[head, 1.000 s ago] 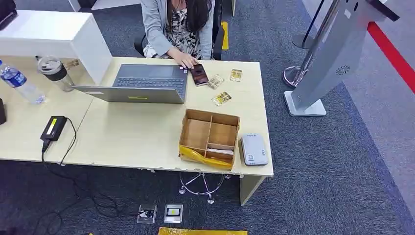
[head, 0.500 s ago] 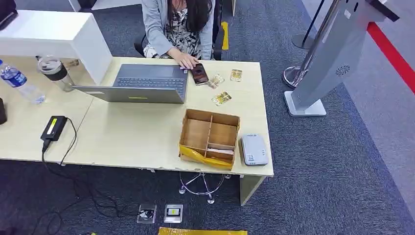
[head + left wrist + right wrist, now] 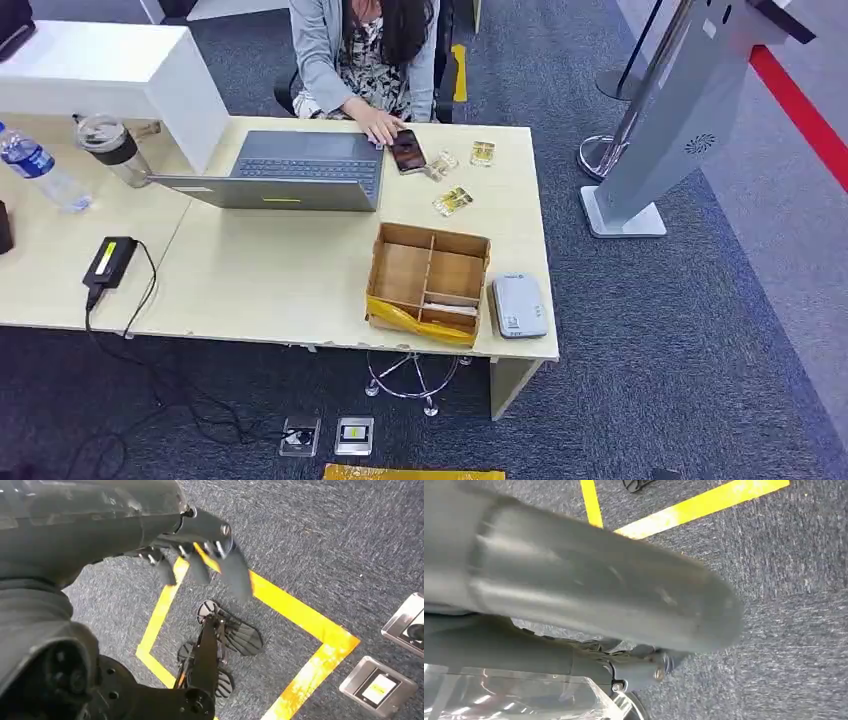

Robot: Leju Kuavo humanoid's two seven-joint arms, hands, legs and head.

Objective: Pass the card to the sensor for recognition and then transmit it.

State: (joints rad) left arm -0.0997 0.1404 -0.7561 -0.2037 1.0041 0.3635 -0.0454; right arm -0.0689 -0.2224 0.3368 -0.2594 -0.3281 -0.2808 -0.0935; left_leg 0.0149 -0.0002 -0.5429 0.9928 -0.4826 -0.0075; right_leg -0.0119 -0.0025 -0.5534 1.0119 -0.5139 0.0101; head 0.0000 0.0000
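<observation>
So far nothing is picked up. From the head view, the tabletop (image 3: 280,270) carries a divided cardboard box (image 3: 429,282) with a pale card (image 3: 452,309) lying in its near compartment, and the grey sensor (image 3: 519,305) sits just beside the box. A person (image 3: 365,55) sits across, by a laptop (image 3: 290,170).

At the left wrist, the left hand (image 3: 200,555) hangs over the carpet (image 3: 325,540), fingers apart, holding nothing, well away from the card.

At the right wrist, the right hand (image 3: 634,667) is mostly hidden; I cannot tell its state.

I'd reach into that compartment slowly and pinch the card by its edge.
</observation>
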